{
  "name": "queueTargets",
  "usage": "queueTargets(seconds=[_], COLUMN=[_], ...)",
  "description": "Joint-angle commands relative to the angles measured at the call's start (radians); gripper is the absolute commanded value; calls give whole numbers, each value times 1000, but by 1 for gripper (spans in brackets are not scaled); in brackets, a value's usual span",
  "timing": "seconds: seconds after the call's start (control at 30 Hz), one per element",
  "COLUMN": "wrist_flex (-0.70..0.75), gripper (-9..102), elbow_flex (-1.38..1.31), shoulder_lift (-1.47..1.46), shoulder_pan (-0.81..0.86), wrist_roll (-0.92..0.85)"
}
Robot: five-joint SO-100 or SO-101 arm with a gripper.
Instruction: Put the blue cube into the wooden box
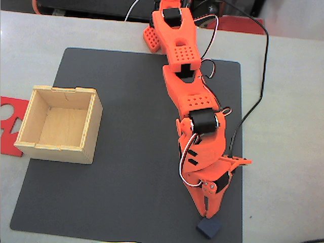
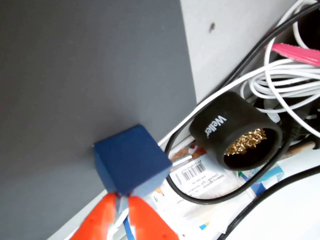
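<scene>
The blue cube point(image 1: 209, 227) lies on the dark mat point(image 1: 126, 167) near its front right corner, close to the mat's edge. My orange gripper point(image 1: 206, 215) points down at it from above in the fixed view, its tips at the cube's near side. In the wrist view the blue cube point(image 2: 131, 159) sits just beyond the gripper point(image 2: 121, 196). The two orange fingers point(image 2: 100, 220) are nearly together, and only the cube's near corner meets their tips, so they do not enclose it. The wooden box point(image 1: 58, 124) stands open and empty at the mat's left edge, far from the gripper.
A flat red cut-out sheet point(image 1: 9, 126) lies left of the box. A black cable point(image 1: 263, 76) runs down the table on the right. Beyond the mat's edge the wrist view has a black Weller tip cleaner point(image 2: 240, 130), white and black cables point(image 2: 280, 80) and labelled papers point(image 2: 195, 175).
</scene>
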Motion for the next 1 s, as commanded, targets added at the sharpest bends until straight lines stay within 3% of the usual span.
queueTargets(seconds=[0.0,0.13,0.2,0.3,0.4,0.53,0.8,0.97], wrist_flex=[63,98,52,-43,-98,-38,-149,-239], gripper=[0,3,20,30,35,39,35,10], elbow_flex=[-11,-12,-12,-12,-12,-12,-8,-6], shoulder_lift=[32,83,95,84,71,91,9,-20], shoulder_pan=[21,49,61,60,43,11,-5,9], wrist_roll=[21,83,117,147,173,206,169,164])
